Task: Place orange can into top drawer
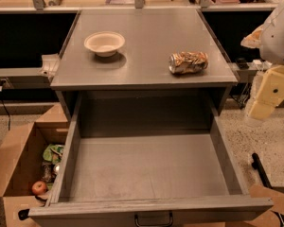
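Note:
The orange can (188, 62) lies on its side on the grey cabinet top (151, 32), near the right front edge. It is dented, with mottled orange-gold print and shiny ends. The top drawer (146, 167) is pulled wide open below it. Its flat grey bottom holds nothing, and its dark pull handle (154, 220) shows at the front. My gripper (262, 105) hangs at the far right, beside the cabinet's right side. It is higher than the can, to the can's right, and apart from it. It holds nothing that I can see.
A cream bowl (104, 43) stands on the cabinet top at the left. An open brown cardboard box (19, 164) on the floor at left holds an apple (39, 187) and packets. A dark tool (261, 170) lies on the floor at right. Workbenches run behind.

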`<control>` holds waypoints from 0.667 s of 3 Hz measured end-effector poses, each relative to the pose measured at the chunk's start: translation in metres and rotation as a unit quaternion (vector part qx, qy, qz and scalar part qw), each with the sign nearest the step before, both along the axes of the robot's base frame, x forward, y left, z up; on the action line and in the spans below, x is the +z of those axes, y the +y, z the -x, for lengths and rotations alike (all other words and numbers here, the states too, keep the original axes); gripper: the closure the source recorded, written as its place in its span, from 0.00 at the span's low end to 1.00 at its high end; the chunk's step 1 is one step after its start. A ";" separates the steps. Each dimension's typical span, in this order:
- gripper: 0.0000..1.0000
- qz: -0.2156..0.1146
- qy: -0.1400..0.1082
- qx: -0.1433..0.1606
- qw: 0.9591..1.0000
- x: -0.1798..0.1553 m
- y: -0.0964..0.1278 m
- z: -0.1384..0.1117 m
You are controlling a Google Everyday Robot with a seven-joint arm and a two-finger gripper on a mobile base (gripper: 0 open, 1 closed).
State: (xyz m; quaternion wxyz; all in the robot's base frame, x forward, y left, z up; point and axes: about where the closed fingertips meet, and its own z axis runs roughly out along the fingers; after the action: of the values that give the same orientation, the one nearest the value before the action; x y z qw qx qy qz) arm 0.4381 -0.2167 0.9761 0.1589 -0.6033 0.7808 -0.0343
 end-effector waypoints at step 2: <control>0.00 -0.018 -0.017 -0.002 1.000 -0.006 -0.001 -0.022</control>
State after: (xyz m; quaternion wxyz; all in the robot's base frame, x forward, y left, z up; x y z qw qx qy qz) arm 0.4604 -0.2180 0.9703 0.1825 -0.5981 0.7797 -0.0312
